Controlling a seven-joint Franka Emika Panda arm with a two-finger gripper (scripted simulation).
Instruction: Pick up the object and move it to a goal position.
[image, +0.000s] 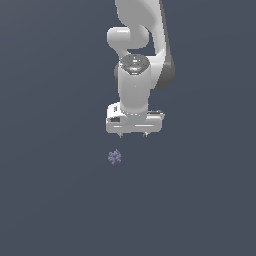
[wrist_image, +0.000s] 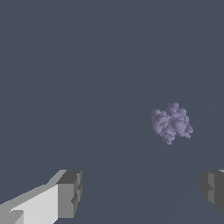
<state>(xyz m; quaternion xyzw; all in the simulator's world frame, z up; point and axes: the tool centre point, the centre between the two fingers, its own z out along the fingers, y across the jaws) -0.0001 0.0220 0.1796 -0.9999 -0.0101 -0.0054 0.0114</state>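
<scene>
Exterior view shows the hand (image: 133, 134) spread and empty, with the object (image: 115, 157) lying apart, below and toward that view's left.

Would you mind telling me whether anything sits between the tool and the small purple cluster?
Nothing visible does. The tool hangs open with the cluster lying apart from it; in the wrist view only bare grey surface lies between the fingers and the cluster.
</scene>
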